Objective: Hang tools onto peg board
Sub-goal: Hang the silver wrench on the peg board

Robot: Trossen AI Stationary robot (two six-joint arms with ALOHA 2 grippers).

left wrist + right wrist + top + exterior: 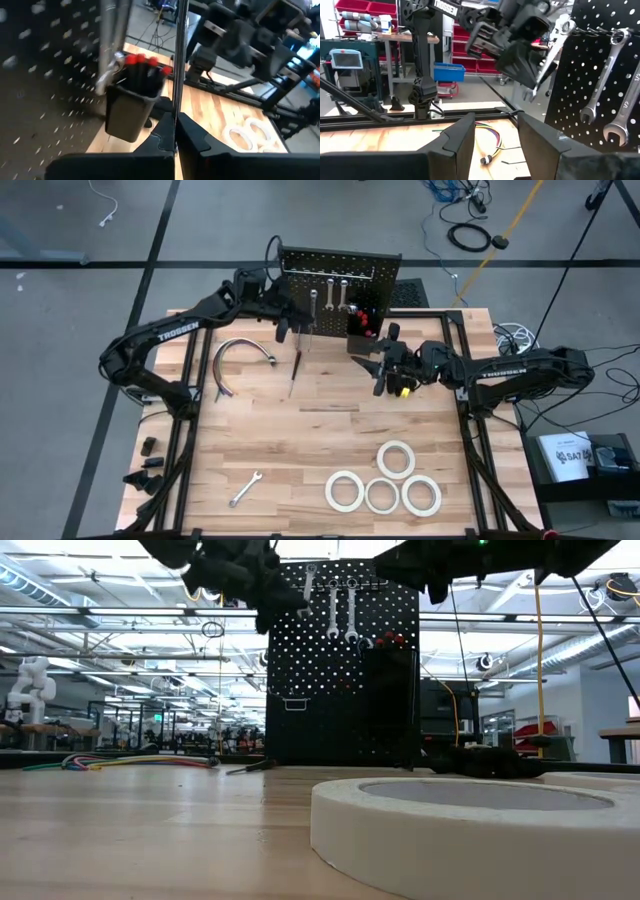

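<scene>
Left hand lifting a wrench to the peg board hooks

Upper centre, the left hand [283, 330] is clenched on a silver wrench [547, 55] at the peg board [340, 265]; next its ring must catch a hook. The right hand [385, 372] waits released, empty. Tape rolls [385, 480] lie on the wooden bench [300, 440], workshop behind.

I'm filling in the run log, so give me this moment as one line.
left claw: shut on wrench, at peg board | right claw: open, empty, waiting | tape rolls: on table
</scene>
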